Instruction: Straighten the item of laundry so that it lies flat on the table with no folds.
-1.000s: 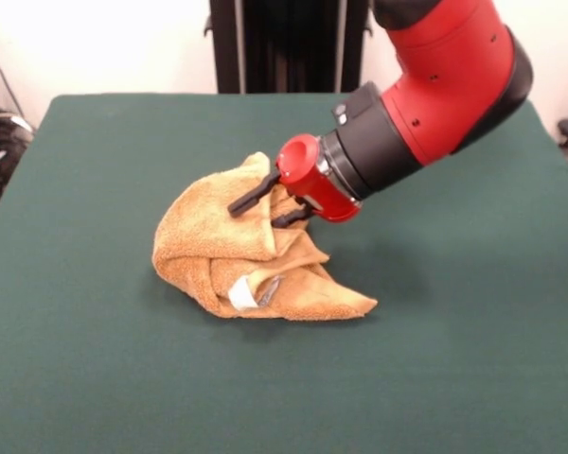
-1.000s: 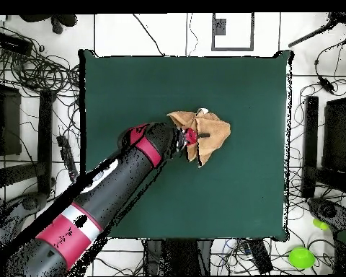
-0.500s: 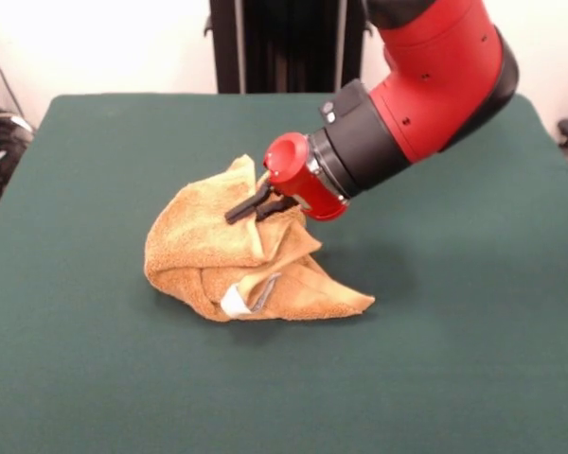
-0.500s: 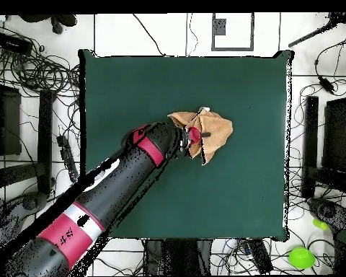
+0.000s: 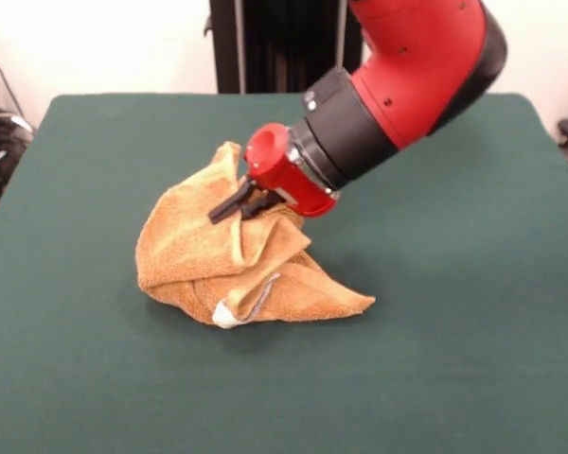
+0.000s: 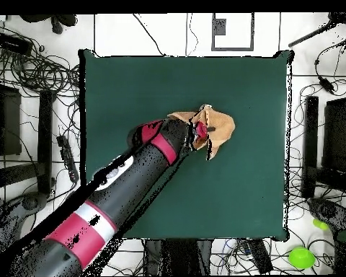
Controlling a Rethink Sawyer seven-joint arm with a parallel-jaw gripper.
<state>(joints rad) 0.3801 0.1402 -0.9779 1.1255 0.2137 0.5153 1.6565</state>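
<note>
Front view: the gripper, jaws closed on an upper fold, is dragging the towel leftward compared with a second ago; the bundle is lifting but remaining folded. Its pointed corner is aiming right.

Overhead view: the towel is lying near the centre of the table, long axis running roughly left-right.

Only the bunched towel and the robot arm interrupt the table, open elsewhere.
</note>
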